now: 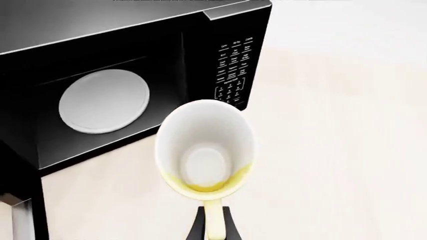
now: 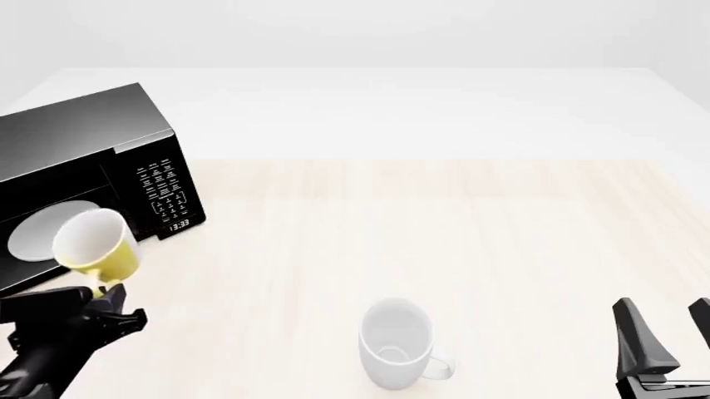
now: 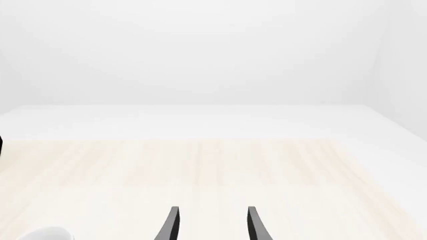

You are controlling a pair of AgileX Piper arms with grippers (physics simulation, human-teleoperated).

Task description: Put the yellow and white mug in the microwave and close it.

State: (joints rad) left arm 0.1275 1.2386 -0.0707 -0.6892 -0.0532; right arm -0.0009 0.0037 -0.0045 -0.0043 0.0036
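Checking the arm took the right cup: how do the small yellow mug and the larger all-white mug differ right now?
The small yellow mug with white inside is roughly upright, off the table, its handle clamped in the left gripper, mouth up, in front of the black boxy microwave. The larger all-white mug stands upright on the pale wooden table, untouched. Both have loop handles and look empty.

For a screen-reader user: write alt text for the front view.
The left gripper holds the yellow and white mug by its handle, roughly upright with its mouth up, in front of the open microwave at the table's left. A larger white mug stands upright near the front middle of the pale wooden table, and the right gripper waits open at the lower right.
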